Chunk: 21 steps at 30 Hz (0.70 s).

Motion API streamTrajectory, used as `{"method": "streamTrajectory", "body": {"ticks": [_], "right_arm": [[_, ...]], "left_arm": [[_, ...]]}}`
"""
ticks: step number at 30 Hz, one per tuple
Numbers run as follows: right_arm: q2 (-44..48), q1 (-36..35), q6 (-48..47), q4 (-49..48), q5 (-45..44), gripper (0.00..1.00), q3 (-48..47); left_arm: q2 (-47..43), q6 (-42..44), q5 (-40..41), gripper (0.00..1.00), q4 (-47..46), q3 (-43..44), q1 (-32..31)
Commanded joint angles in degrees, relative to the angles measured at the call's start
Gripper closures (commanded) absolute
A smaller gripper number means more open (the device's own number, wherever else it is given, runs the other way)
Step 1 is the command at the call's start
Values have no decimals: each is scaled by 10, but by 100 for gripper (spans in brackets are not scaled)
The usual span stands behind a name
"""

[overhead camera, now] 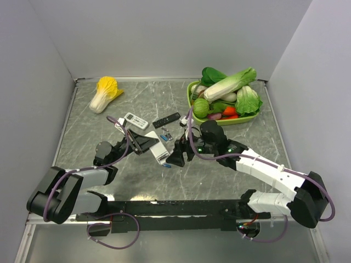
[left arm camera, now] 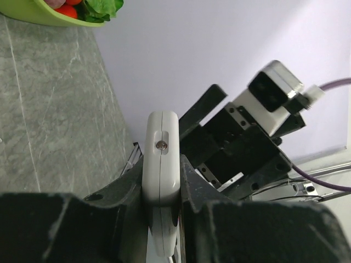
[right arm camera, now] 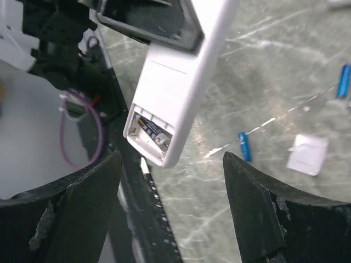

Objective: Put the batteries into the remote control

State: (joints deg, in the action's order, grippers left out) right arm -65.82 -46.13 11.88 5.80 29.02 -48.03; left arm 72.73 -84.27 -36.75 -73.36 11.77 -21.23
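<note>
Left gripper (left arm camera: 162,189) clamped on the remote control (left arm camera: 161,159), fingers pressing both of its broad faces; from the left wrist the remote shows edge-on, its narrow end with a small dark lens facing the camera.

Right gripper (right arm camera: 173,181) jaws spread wide, nothing between them. Remote's lower end hangs just beyond the fingertips, touching neither one.

From above: both grippers meet near the middle of the table (overhead camera: 148,98). Remote held slanted above the surface, left gripper on its upper part, right gripper just beside its free end.

Right wrist view: plain white back of the remote faces the camera. Battery bay at the lower end is uncovered. One seated battery (right arm camera: 155,130) lies in it, black and silver-grey wrap; whether the second slot is filled I cannot tell.

Loose batteries (right arm camera: 244,147) on the table beyond the remote: one blue cell near its lower end, another at the right edge of that view. Small white square piece (right arm camera: 308,155) lies flat close to the nearer cell.

Farther back: small white remote (overhead camera: 135,120) and black remote (overhead camera: 166,120), side by side, apart from the grippers. Green basket (overhead camera: 193,104) of vegetables at back right. Yellow-white cabbage (overhead camera: 105,93) at back left.
</note>
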Motion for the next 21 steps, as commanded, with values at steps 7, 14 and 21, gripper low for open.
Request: {"method": "streamTrajectory", "body": {"ticks": [7, 14, 21], "right_arm": [[23, 41, 181, -220, 72, 22, 73], [10, 53, 216, -258, 90, 27, 94], [-3, 61, 233, -287, 109, 36, 103]], "left_arm": [[-14, -5, -3, 99, -238, 16, -1], [-14, -16, 5, 99, -243, 13, -1], [-12, -24, 8, 99, -251, 12, -1]]}}
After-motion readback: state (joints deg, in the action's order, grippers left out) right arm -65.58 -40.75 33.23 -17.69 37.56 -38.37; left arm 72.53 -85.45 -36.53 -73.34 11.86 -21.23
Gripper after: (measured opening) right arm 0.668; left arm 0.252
